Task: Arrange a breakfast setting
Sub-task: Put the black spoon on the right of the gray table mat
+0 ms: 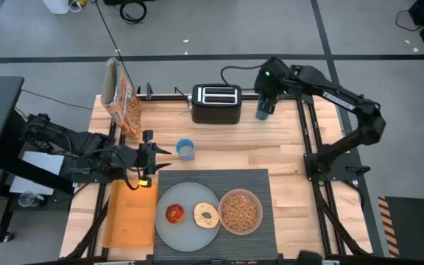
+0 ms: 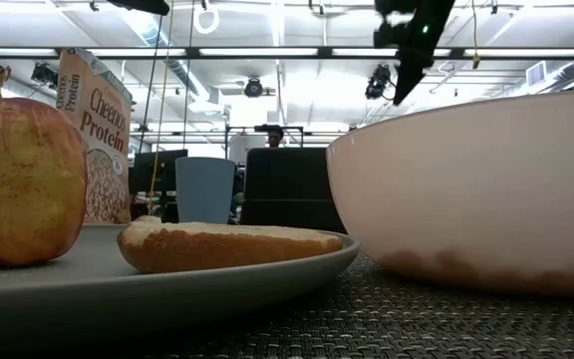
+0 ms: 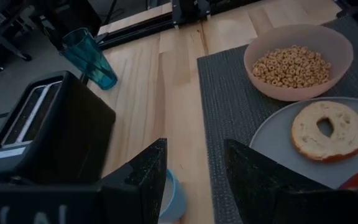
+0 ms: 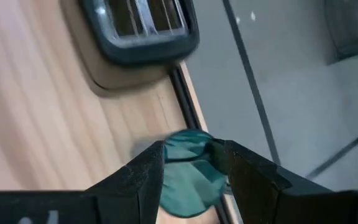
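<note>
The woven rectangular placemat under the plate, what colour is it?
Dark grey placemat, clearest in the high view.

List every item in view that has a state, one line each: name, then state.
Cereal box: upright, top open.
Toaster: slots empty.
Bowl: holds cereal, on the placemat.
Plate: carries apple and bagel half.
Small blue cup: upright on the table.
Teal cup: on the table below the right claw, beside the toaster.
Left claw: open, empty, above the small blue cup.
</note>
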Available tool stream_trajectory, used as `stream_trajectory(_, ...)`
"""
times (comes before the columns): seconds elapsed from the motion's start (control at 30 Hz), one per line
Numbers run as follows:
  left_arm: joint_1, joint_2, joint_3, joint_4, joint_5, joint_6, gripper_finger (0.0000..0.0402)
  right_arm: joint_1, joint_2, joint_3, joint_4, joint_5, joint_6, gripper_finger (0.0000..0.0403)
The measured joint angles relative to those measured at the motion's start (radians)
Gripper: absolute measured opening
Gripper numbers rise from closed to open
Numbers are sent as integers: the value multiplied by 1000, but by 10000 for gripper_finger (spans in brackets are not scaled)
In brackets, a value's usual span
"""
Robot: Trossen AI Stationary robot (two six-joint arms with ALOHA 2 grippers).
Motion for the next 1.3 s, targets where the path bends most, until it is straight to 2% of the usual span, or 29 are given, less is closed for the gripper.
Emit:
stream_trajectory(0.33,61,0,-2,-43,0,10,167,-133,182,90,-1,-9,-204,176)
stream_trajectory(0.63,90,0,-2,-93,1,10,167,-248,273,224,-85,-132,-240,176)
stream_trajectory(0.83,90,0,-2,-123,2,-4,167,-292,288,226,-163,-168,-236,174)
stream_trajectory(1.3,90,0,-2,-136,2,-18,167,-327,291,193,-142,-172,-269,173)
